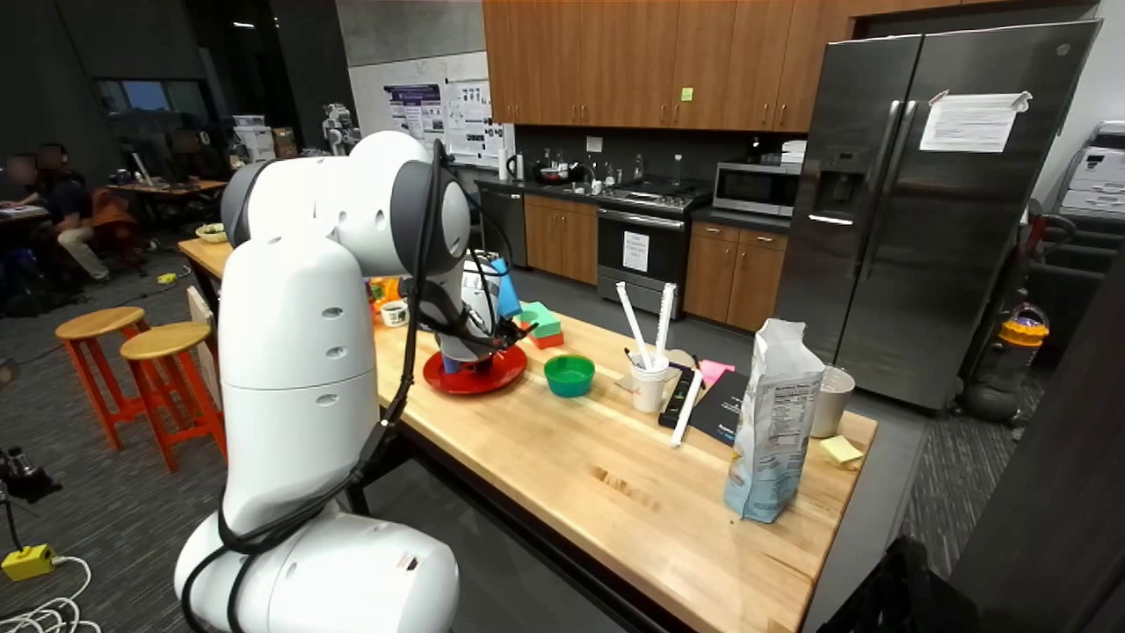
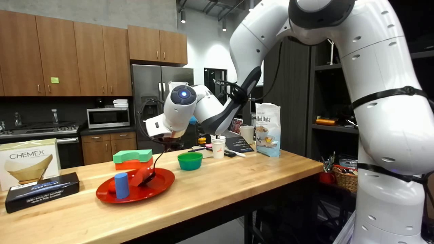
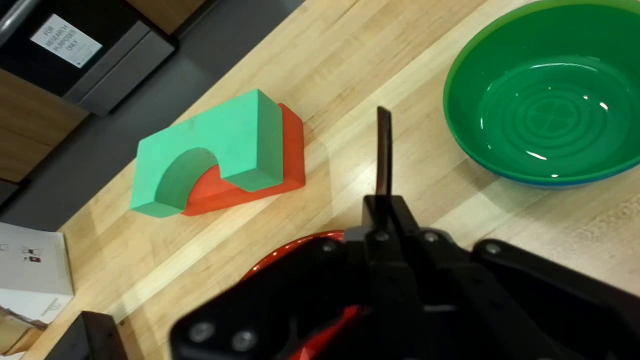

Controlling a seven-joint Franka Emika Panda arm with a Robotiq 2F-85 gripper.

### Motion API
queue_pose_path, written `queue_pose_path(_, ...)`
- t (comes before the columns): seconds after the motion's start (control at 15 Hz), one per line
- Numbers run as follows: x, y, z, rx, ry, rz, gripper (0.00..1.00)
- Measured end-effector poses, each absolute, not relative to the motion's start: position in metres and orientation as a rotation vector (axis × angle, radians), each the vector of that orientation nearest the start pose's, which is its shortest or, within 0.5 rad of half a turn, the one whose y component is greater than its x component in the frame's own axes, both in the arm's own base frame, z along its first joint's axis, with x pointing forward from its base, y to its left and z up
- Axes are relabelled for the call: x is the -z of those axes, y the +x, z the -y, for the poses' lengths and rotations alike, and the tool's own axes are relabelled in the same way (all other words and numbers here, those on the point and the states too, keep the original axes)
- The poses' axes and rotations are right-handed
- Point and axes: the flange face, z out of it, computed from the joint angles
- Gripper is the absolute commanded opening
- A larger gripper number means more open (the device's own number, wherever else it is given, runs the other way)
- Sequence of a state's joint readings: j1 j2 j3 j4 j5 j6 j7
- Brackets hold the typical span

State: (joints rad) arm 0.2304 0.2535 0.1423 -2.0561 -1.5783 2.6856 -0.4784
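Observation:
My gripper (image 3: pixel 386 212) is shut on the thin dark handle of a spatula (image 3: pixel 384 150), which sticks out past the fingertips in the wrist view. In an exterior view the spatula's broad head (image 2: pixel 145 177) hangs down at the red plate (image 2: pixel 166 178); whether it touches the plate I cannot tell. A blue cylinder (image 2: pixel 121 185) stands upright on that plate, with a red piece (image 2: pixel 112 186) partly hidden behind it. Beside the plate is a green bowl (image 3: pixel 550 115), its inside bare. A green arch block (image 3: pixel 225 130) lies on a red block (image 3: pixel 294 150) behind the plate.
Paper cups (image 2: pixel 218 147) with white sticks stand past the bowl, near a black booklet (image 1: pixel 722 406) and a tall oats bag (image 2: pixel 268 130). A Chemex box (image 2: pixel 30 162) and a flat black box (image 2: pixel 42 191) sit on the plate's far side from the cups.

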Motion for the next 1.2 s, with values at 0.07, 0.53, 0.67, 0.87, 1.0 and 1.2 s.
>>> queue_pose_path(0.07,-0.331,0.545,-0.245,-0.323,1.011,-1.99,0.01)
queue_pose_path(0.53,-0.316,0.531,-0.237,-0.511,0.953,-1.88,0.01)
queue_pose_path(0.67,-0.302,0.523,-0.225,-0.531,0.965,-1.914,0.04)
queue_pose_path(0.87,-0.296,0.522,-0.222,-0.518,0.968,-1.922,0.04)
queue_pose_path(1.0,-0.297,0.522,-0.226,-0.523,0.962,-1.922,0.04)
queue_pose_path(1.2,-0.297,0.522,-0.227,-0.524,0.961,-1.921,0.04)
